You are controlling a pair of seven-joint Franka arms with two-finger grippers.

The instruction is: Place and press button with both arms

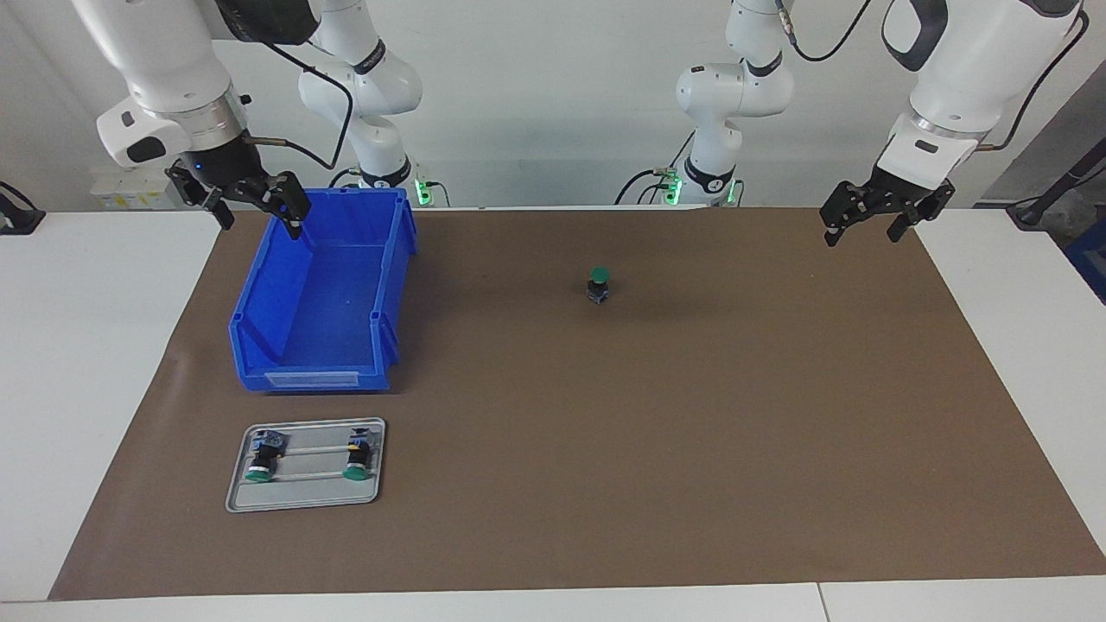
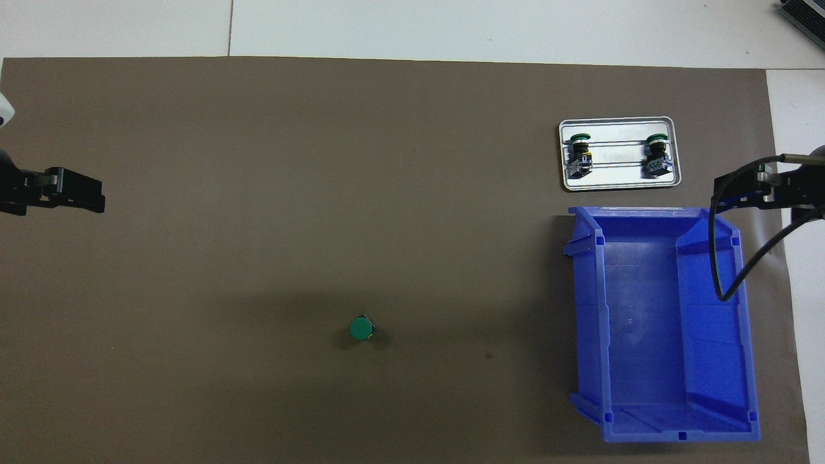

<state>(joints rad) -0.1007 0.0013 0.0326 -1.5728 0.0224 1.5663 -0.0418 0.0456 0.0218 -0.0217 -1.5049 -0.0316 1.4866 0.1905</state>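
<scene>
The button stands upright on the brown mat, green cap up, blue-grey block down, near the middle of the table; it also shows in the overhead view. My left gripper is open and empty, raised over the mat's edge at the left arm's end, well away from the button; the overhead view shows it too. My right gripper is open and empty, raised over the edge of the blue bin; it also shows in the overhead view.
The blue bin is empty and stands at the right arm's end. A metal tray, farther from the robots than the bin, holds two green-capped buttons lying down, one with a yellow mark. The tray also shows in the overhead view.
</scene>
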